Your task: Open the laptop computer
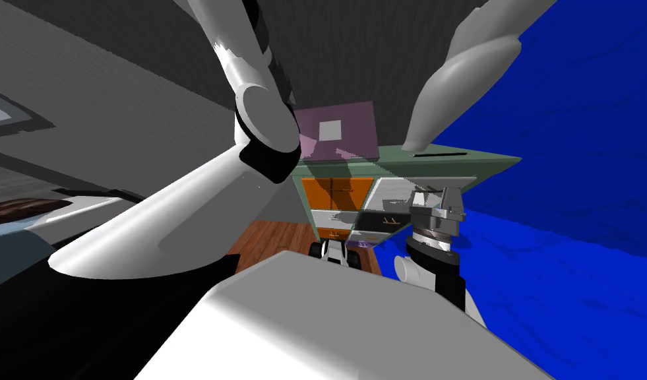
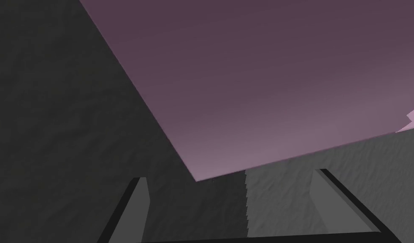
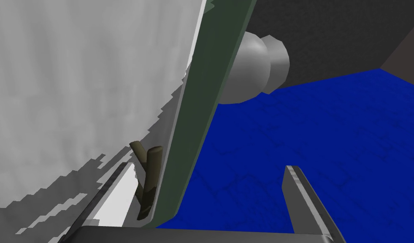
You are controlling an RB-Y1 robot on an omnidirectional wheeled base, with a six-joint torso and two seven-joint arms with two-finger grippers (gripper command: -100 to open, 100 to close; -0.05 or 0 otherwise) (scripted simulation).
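A plain blue wall (image 1: pixel 579 198) is seen from 1 to 4 o'clock of the head view, and a dark grey wall (image 1: pixel 355 53) at 12 o'clock. The white and grey left arm (image 1: pixel 183 218) is stretched in from 8 o'clock and bent at its dark elbow toward 11 o'clock. A green desk (image 1: pixel 460 161) with orange drawer fronts (image 1: pixel 328 191) and a white drawer front (image 1: pixel 394 194) is placed against the grey wall at the centre, on a brown wooden floor (image 1: pixel 269 237).

The open purple laptop (image 1: pixel 338 132), marked with a white square, is set on the desk top at 12 o'clock from the centre. Its lid is seen rising well above the thin strip of desk top, so it appears raised. A corner of that lid is found close beyond the left gripper (image 2: pixel 230 175), whose fingers are spread apart with nothing between them and are clear of the lid.

The right gripper (image 3: pixel 208 168) is held at 4 o'clock of the laptop, at the desk's front. Its fingers are parted and nothing is clasped. One is seen before the white drawer front and the other before the blue wall, with the desk's green edge running between them. A small dark handle (image 3: pixel 147 181) on that drawer is seen just beside the first finger.
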